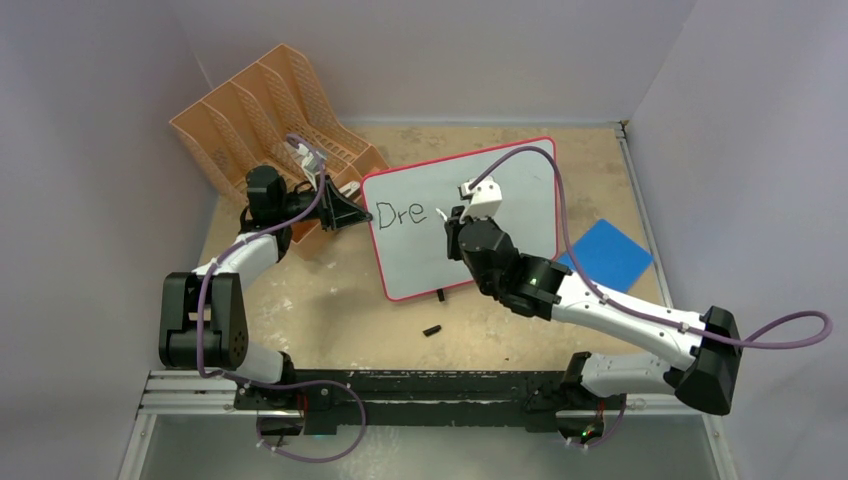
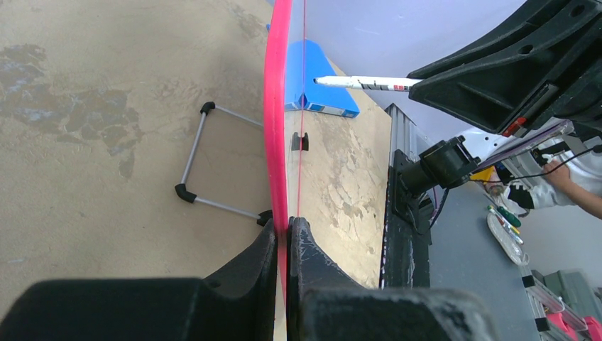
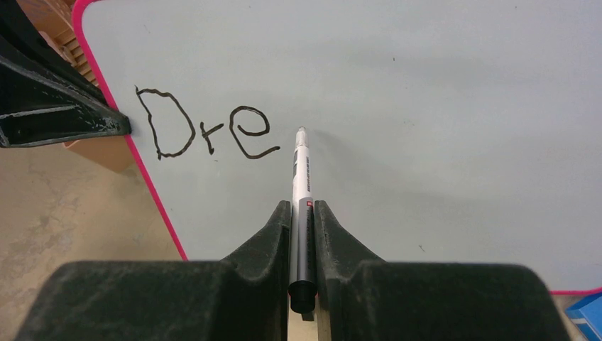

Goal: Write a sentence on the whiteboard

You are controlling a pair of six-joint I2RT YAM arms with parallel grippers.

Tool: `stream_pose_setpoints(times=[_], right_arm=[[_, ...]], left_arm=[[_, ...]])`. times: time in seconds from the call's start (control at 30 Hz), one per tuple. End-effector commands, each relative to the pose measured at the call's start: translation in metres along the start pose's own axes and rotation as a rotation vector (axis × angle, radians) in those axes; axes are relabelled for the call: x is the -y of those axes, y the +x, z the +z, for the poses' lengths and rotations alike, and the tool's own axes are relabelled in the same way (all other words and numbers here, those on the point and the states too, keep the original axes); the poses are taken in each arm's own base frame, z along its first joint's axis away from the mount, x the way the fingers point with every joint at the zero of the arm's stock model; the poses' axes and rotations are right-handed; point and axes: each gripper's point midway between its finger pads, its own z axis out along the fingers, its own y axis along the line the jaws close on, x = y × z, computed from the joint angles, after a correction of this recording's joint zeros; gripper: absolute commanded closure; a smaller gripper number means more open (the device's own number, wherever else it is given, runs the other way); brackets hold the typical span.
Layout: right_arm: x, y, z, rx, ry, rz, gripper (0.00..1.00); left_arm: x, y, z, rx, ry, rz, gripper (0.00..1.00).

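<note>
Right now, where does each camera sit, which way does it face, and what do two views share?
Top external: above and behind, looking down at the table; left arm, right arm, whiteboard, orange file rack, blue pad.
Left wrist: looks along the whiteboard's red-pink edge; left gripper shut on it.
Right wrist: faces the board's writing face; right gripper shut on the marker, tip beside Dre.
Shared: both wrist views show the marker and the other arm's gripper.

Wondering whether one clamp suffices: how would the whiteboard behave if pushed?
Probably stiff: the whiteboard shows a straight thin edge beyond the left gripper clamping it. Likely light, being so thin. It could tip or skid, since only a slim wire prop seems to back it.
</note>
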Motion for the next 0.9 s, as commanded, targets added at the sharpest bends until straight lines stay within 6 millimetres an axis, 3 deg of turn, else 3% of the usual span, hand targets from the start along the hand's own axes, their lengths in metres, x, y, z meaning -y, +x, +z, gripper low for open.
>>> stream_pose_setpoints(times=[0.0, 0.87], right_arm=[[0.003, -0.013, 0.003, 0.046, 0.024, 0.019, 1.0], [0.004, -0.016, 0.013, 0.061, 0.055, 0.027, 1.0]], left_arm=[[0.016, -0.007, 0.002, -0.012, 0.054, 0.092, 1.0], [0.017, -0.008, 0.003, -0.013, 0.057, 0.095, 1.0]])
